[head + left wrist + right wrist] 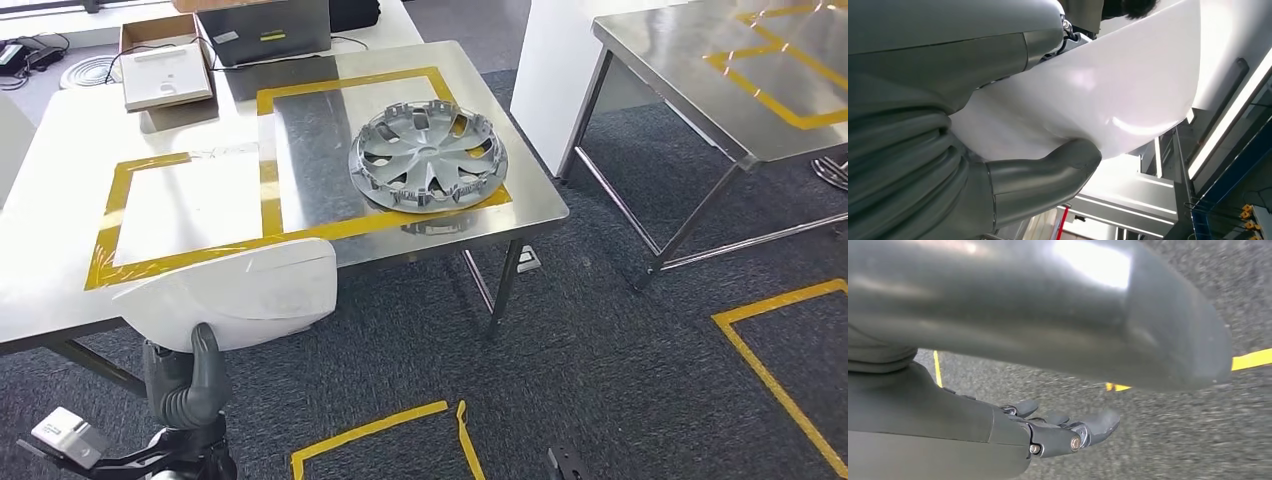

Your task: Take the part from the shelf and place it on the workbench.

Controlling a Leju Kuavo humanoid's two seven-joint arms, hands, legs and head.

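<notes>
A glossy white, curved part (240,290) hangs in front of the workbench's (535,212) near left edge, held from below by my left hand (190,385). In the left wrist view the thumb (1048,175) presses on the white part (1108,85) and my left hand (923,150) wraps its other side. The bench top carries two yellow-taped frames; the left frame (185,210) is bare. My right hand (1048,432) hangs over the grey carpet with its fingers apart and nothing in them.
A silver hubcap (428,155) lies in the bench's right taped frame. An open cardboard box (165,65) and a dark case (270,30) stand at the back. A second steel table (760,80) stands to the right. Yellow tape (780,360) marks the floor.
</notes>
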